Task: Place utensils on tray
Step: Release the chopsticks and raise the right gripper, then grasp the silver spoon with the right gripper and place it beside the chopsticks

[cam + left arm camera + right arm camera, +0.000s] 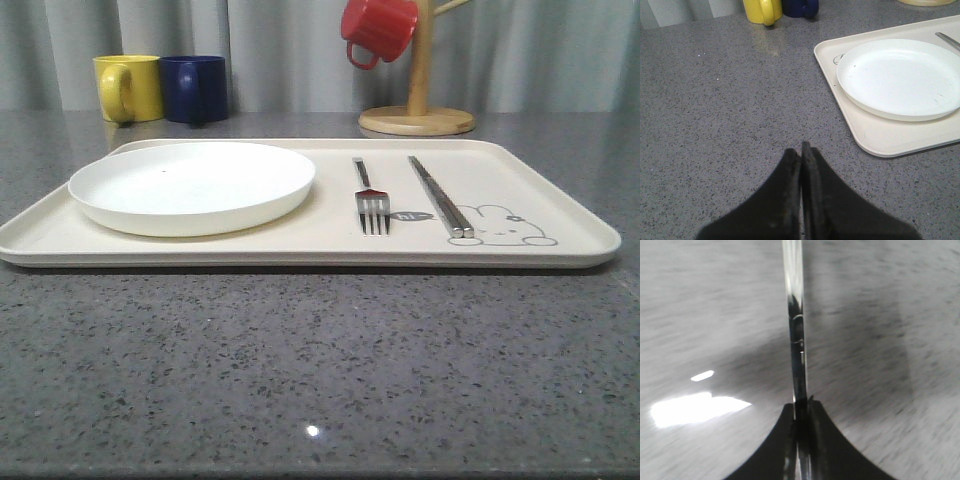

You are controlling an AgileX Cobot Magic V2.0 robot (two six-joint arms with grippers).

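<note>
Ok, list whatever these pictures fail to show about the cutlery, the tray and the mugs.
- Right wrist view: the right pincer clamps a slim silver utensil; motion blur and the picture's edge hide which kind.
- Left wrist view: the picture's edge cuts off the tray and the yellow mug.
- Front view: the red mug is cut off by the edge.
</note>
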